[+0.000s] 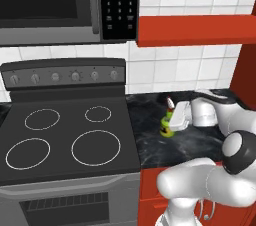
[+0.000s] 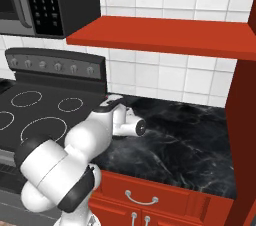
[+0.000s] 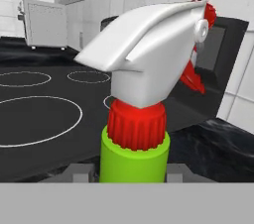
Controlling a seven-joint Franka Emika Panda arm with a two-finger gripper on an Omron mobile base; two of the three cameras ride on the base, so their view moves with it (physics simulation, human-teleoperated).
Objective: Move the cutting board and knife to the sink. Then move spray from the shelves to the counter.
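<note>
Black marble counter (image 1: 190, 142) under spray (image 3: 144, 104): gripper (image 1: 172, 120) clamps its neck (upright), lower straight, then release.

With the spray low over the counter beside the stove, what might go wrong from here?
1. The hand grips the spray near its neck, so the tall bottle may tip if let go before its base sits flat on the counter.
2. The stove edge is close on one side; a sideways drift could set the spray on the cooktop instead.
3. The white trigger head stands close above the fingers and could snag as the hand pulls back.
</note>
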